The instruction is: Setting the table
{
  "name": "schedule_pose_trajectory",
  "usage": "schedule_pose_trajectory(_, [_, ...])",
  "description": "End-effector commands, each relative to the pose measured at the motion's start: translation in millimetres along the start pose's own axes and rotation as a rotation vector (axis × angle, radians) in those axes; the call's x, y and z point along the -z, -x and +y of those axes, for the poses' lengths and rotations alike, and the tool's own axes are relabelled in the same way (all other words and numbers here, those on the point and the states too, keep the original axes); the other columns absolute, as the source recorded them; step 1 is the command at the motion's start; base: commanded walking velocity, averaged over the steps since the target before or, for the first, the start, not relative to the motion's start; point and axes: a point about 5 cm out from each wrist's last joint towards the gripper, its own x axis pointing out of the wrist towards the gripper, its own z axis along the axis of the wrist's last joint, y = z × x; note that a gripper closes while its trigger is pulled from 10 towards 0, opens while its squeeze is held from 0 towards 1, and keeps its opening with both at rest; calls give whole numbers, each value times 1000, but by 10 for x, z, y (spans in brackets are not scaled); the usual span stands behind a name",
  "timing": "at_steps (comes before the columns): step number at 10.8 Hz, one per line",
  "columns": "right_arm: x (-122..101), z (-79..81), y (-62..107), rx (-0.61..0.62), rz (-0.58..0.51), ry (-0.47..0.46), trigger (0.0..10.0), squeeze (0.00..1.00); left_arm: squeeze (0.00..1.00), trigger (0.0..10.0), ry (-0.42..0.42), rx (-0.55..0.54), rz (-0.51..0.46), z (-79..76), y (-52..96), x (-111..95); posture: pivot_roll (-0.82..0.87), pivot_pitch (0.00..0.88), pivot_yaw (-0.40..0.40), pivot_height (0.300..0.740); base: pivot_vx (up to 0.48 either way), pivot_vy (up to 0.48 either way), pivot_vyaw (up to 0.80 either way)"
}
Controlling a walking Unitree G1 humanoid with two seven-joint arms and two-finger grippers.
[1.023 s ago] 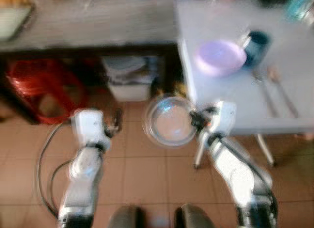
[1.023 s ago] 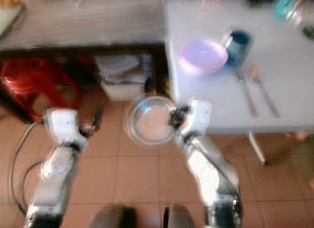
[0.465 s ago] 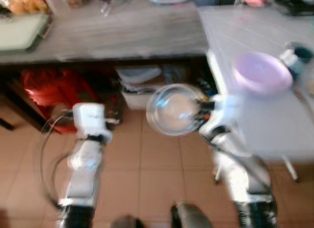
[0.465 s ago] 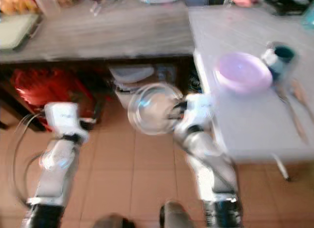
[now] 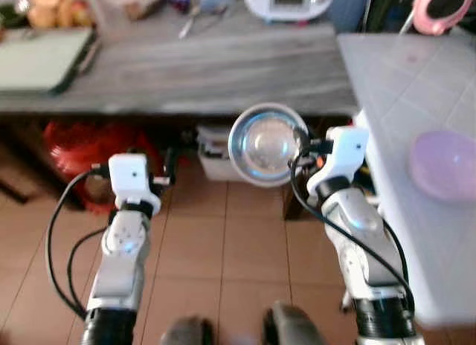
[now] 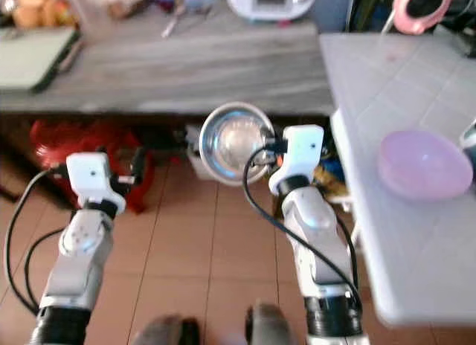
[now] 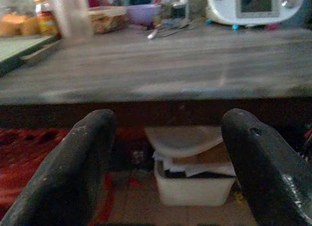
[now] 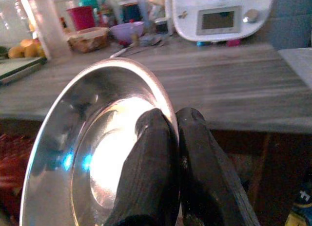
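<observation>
**Steel bowl pinched by its rim, out over the tiles**

Terracotta floor tiles (image 5: 238, 248) lie directly beneath what I am carrying, and that is my worry. I have the right gripper (image 8: 168, 138) clamped on the rim of the steel bowl (image 5: 266, 144), one finger inside and one outside, holding it near the edge of the wooden counter (image 5: 186, 70). A single-point pinch on smooth metal looks weak to me; a jolt or a swing could let the bowl pivot or slip out and fall. The white table (image 5: 416, 100) with the purple bowl (image 5: 445, 165) sits to my right, so a turn that way could knock the rim on its corner. My left gripper (image 7: 165, 162) hangs spread wide and empty.
</observation>
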Motion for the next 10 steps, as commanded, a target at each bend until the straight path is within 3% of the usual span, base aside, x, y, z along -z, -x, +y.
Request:
schedule_pose_trajectory(1, [-51, -20, -2, 1, -31, 18, 0, 0, 0, 10000, -12, 4, -8, -18, -8, -15, -90, 114, 40, 740, 439, 0, 0])
schedule_pose_trajectory(7, [-79, -63, -32, 34, -55, -21, 0, 0, 0, 10000, -21, 10, -21, -32, -55, -51, -93, 117, 45, 740, 437, 0, 0])
schedule_pose_trajectory(10, [-78, -45, -92, -3, -51, -35, 0, 0, 0, 10000, -52, -22, -26, 0, -71, -67, -90, 125, 48, 740, 299, 374, 0])
